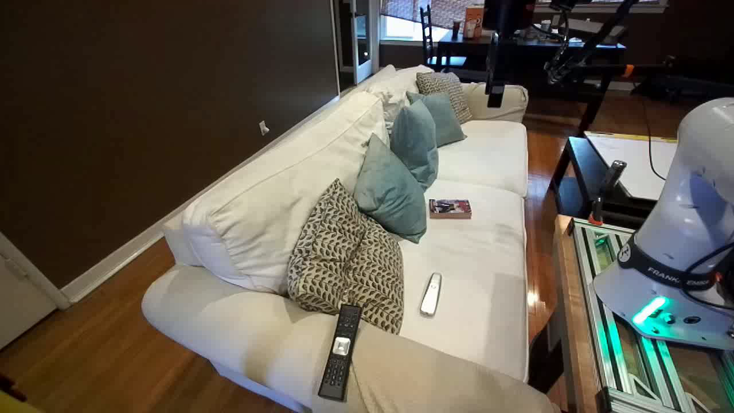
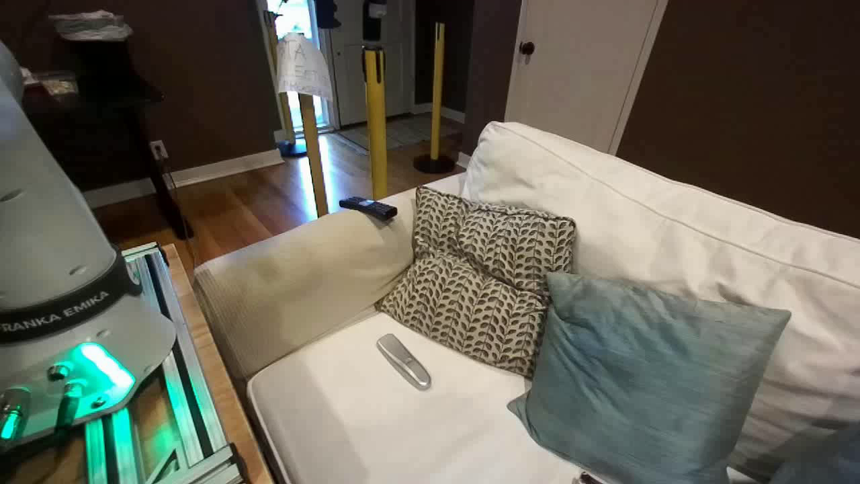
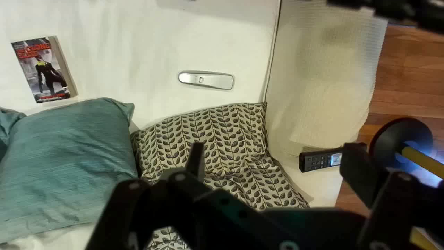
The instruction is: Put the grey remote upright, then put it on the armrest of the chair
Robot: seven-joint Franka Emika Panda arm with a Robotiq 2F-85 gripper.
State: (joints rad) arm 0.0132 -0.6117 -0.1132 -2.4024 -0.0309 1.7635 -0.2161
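Observation:
The grey remote (image 1: 431, 294) lies flat on the white sofa seat, near the armrest. It also shows in an exterior view (image 2: 403, 361) and in the wrist view (image 3: 206, 80), where its upward face is smooth silver with a small square mark and no visible buttons. The rounded, cream-white armrest (image 1: 258, 335) is at the sofa's near end; it also shows in an exterior view (image 2: 316, 262) and in the wrist view (image 3: 319, 69). My gripper (image 3: 275, 149) is open and empty, its fingers wide apart. In an exterior view the gripper (image 1: 495, 96) hangs high above the sofa, away from the remote.
A longer black remote (image 1: 341, 350) lies across the armrest. A leaf-patterned cushion (image 2: 484, 296) leans beside the grey remote, with a teal cushion (image 2: 652, 383) next to it. A paperback book (image 3: 41, 69) lies on the seat. The robot's mounting table (image 1: 565, 321) stands along the sofa's front.

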